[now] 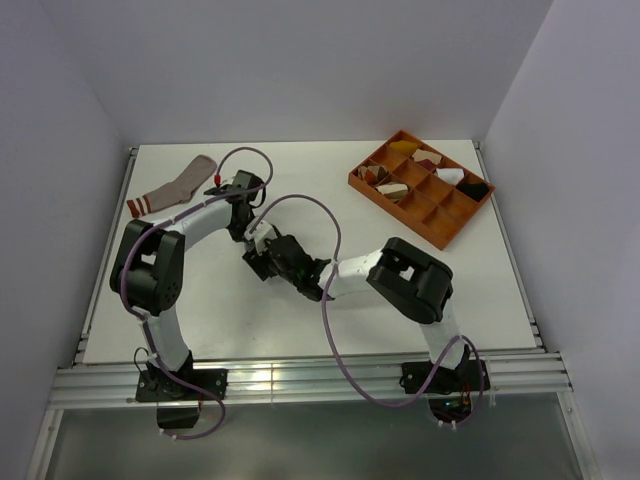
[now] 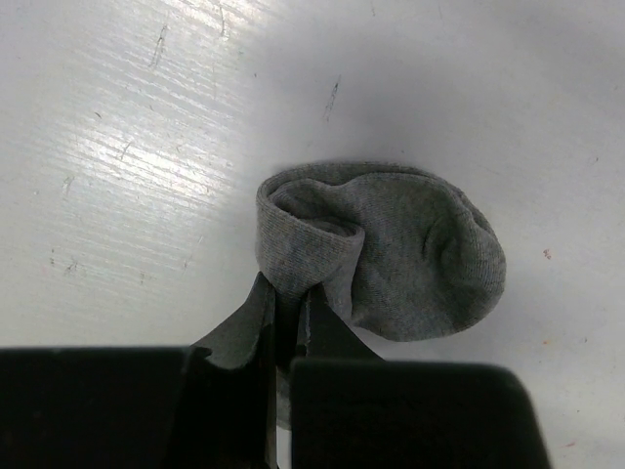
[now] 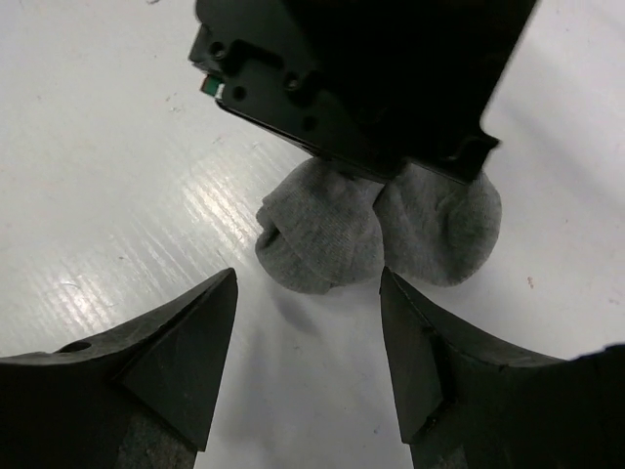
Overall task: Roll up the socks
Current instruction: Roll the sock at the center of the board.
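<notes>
The grey sock (image 2: pixel 400 249) lies on the white table, rolled into a loose bundle. My left gripper (image 2: pixel 288 301) is shut on the folded edge nearest its camera. In the right wrist view the same grey sock (image 3: pixel 327 244) sits just beyond my right gripper (image 3: pixel 308 283), which is open and holds nothing, with the left gripper's black body (image 3: pixel 371 78) above the bundle. From above, the left gripper (image 1: pixel 252 232) and right gripper (image 1: pixel 268 260) meet mid-table and hide the grey sock. The pinkish-tan sock (image 1: pixel 178 184) lies flat at the far left, its striped cuff toward the table's left edge.
An orange divided tray (image 1: pixel 440 225) with small cloth bundles stands at the back right. Purple cables loop over both arms. Walls close off the table at the back and on both sides.
</notes>
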